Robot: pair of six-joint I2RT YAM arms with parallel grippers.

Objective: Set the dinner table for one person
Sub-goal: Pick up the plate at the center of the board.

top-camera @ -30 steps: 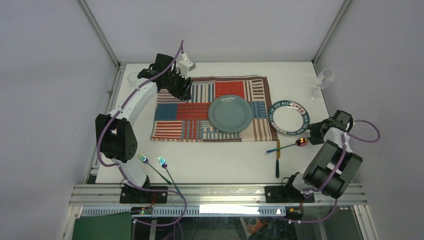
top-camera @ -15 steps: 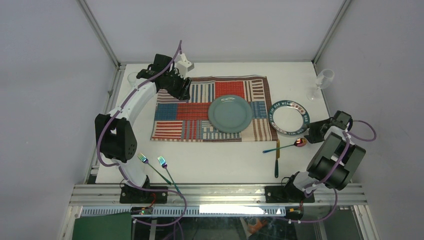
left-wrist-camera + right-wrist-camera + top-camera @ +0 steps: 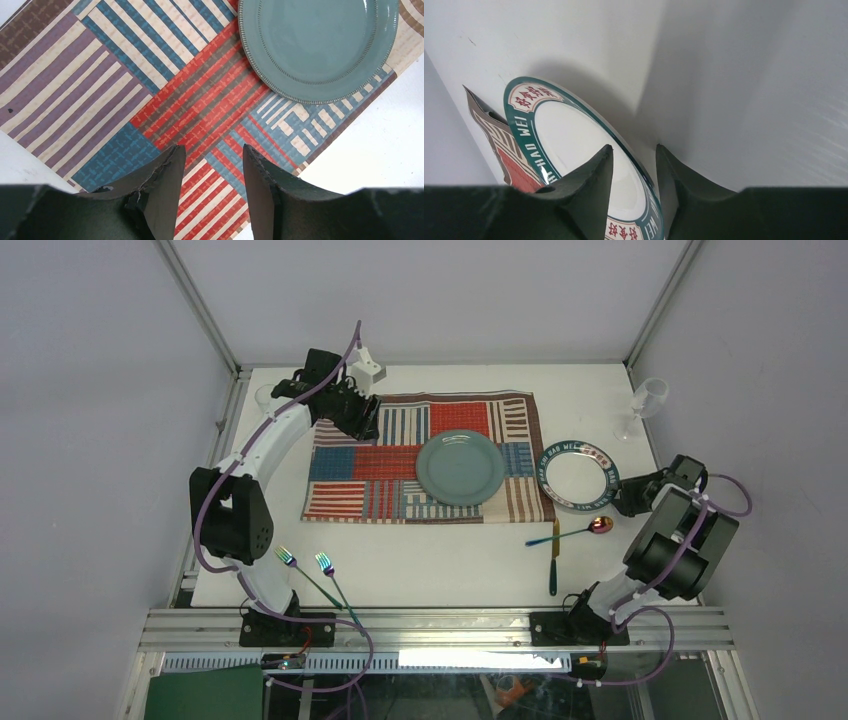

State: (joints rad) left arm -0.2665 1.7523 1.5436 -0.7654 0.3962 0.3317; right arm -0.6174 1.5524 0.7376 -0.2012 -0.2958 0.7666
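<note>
The dinner table [image 3: 450, 555] is the white tabletop. On it lies a striped patchwork placemat [image 3: 360, 480] with a teal plate [image 3: 460, 467]. My left gripper [image 3: 365, 420] hovers open and empty over the placemat's far left corner; its wrist view shows the gripper [image 3: 212, 150] above the placemat [image 3: 100, 100] with the teal plate [image 3: 315, 45] ahead. A white small plate with a green lettered rim [image 3: 578, 475] lies right of the placemat. My right gripper [image 3: 625, 500] is open at its near right edge, its jaws [image 3: 634, 149] straddling the rim [image 3: 574, 140].
A spoon [image 3: 575, 532] and a dark-handled knife [image 3: 555, 562] lie near the front right. Two forks [image 3: 310, 575] lie at the front left. A wine glass [image 3: 645, 400] stands at the far right corner, a small clear glass [image 3: 265, 398] at the far left.
My right gripper has shifted a little and lowered slightly beside the small plate's rim, the arm's elbow swinging right. The left arm has barely moved.
</note>
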